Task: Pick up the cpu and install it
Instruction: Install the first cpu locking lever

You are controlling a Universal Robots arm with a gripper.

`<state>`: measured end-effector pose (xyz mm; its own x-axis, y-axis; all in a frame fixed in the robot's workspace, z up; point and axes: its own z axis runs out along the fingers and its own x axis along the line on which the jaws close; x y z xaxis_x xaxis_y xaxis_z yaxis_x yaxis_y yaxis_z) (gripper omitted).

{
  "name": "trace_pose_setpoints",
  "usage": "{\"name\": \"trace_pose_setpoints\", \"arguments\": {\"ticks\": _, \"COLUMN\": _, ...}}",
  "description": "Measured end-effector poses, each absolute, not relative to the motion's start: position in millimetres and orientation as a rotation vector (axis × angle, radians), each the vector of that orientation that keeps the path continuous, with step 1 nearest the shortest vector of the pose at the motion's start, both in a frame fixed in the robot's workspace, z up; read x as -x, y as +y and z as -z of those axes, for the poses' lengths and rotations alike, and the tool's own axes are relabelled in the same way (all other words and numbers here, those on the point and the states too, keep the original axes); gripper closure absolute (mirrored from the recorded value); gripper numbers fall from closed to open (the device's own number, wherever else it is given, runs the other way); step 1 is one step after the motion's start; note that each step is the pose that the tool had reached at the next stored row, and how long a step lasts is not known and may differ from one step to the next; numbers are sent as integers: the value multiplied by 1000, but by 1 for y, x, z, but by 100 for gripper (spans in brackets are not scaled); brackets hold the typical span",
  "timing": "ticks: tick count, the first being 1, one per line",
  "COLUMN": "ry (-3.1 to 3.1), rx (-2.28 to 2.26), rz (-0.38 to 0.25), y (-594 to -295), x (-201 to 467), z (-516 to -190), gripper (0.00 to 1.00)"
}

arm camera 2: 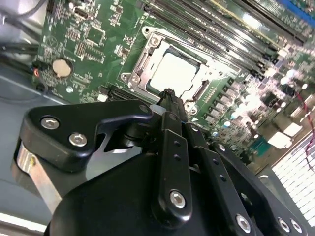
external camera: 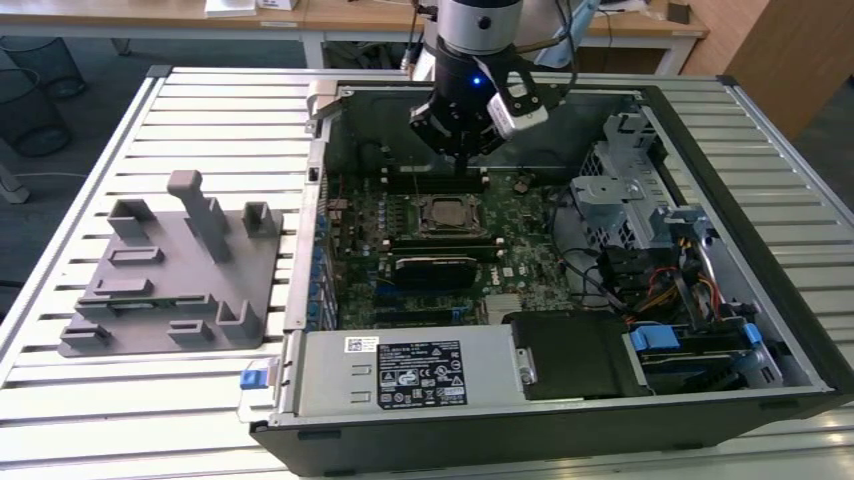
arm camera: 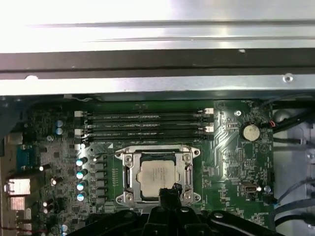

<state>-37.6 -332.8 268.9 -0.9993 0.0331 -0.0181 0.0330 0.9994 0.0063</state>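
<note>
The cpu (external camera: 445,213) lies flat in the motherboard socket, its pale silvery top facing up inside the metal frame. Both wrist views show it seated there: cpu (arm camera 2: 174,73), cpu (arm camera: 157,174). My gripper (external camera: 461,152) hangs inside the open computer case, a little above the board and just behind the socket in the exterior view. Its black fingers meet at one tip, shut with nothing between them. In the wrist views the gripper (arm camera 2: 167,93) (arm camera: 167,189) has its tip over the cpu's edge, apart from it.
A grey plastic fixture tray (external camera: 174,270) stands on the slatted table at the exterior view's left. The computer case (external camera: 314,200) walls surround the motherboard. Memory slots (arm camera: 145,123) run beside the socket, a coin battery (arm camera: 251,131) sits nearby, and drive bays with cables (external camera: 654,260) fill the right side.
</note>
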Motion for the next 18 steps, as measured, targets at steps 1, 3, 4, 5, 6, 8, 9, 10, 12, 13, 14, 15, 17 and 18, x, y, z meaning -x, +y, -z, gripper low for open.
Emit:
{"name": "trace_pose_setpoints", "arguments": {"ticks": 1, "ry": 3123, "rx": -39, "rz": -9, "y": -333, "x": 39, "z": -269, "gripper": 89}}
{"name": "trace_pose_setpoints", "arguments": {"ticks": 3, "ry": 3123, "rx": -33, "rz": -9, "y": -333, "x": 44, "z": -268, "gripper": 89}}
{"name": "trace_pose_setpoints", "arguments": {"ticks": 4, "ry": 3123, "rx": -33, "rz": -9, "y": -333, "x": 49, "z": -268, "gripper": 89}}
{"name": "trace_pose_setpoints", "arguments": {"ticks": 5, "ry": 3123, "rx": -33, "rz": -9, "y": -333, "x": 53, "z": -268, "gripper": 89}}
{"name": "trace_pose_setpoints", "arguments": {"ticks": 6, "ry": 3123, "rx": -32, "rz": -9, "y": -333, "x": 57, "z": -268, "gripper": 89}}
{"name": "trace_pose_setpoints", "arguments": {"ticks": 8, "ry": 3123, "rx": -33, "rz": -9, "y": -333, "x": 65, "z": -267, "gripper": 89}}
{"name": "trace_pose_setpoints", "arguments": {"ticks": 9, "ry": 3123, "rx": -32, "rz": -9, "y": -333, "x": 69, "z": -267, "gripper": 89}}
{"name": "trace_pose_setpoints", "arguments": {"ticks": 10, "ry": 3123, "rx": -32, "rz": -9, "y": -333, "x": 72, "z": -267, "gripper": 89}}
{"name": "trace_pose_setpoints", "arguments": {"ticks": 12, "ry": 3123, "rx": -31, "rz": -9, "y": -333, "x": 76, "z": -267, "gripper": 89}}
{"name": "trace_pose_setpoints", "arguments": {"ticks": 13, "ry": 3123, "rx": -30, "rz": -9, "y": -333, "x": 78, "z": -267, "gripper": 89}}
{"name": "trace_pose_setpoints", "arguments": {"ticks": 14, "ry": 3123, "rx": -30, "rz": -9, "y": -333, "x": 79, "z": -267, "gripper": 89}}
{"name": "trace_pose_setpoints", "arguments": {"ticks": 15, "ry": 3123, "rx": -30, "rz": -9, "y": -333, "x": 80, "z": -267, "gripper": 89}}
{"name": "trace_pose_setpoints", "arguments": {"ticks": 17, "ry": 3123, "rx": -29, "rz": -9, "y": -333, "x": 83, "z": -267, "gripper": 89}}
{"name": "trace_pose_setpoints", "arguments": {"ticks": 18, "ry": 3123, "rx": -29, "rz": -9, "y": -333, "x": 85, "z": -267, "gripper": 89}}
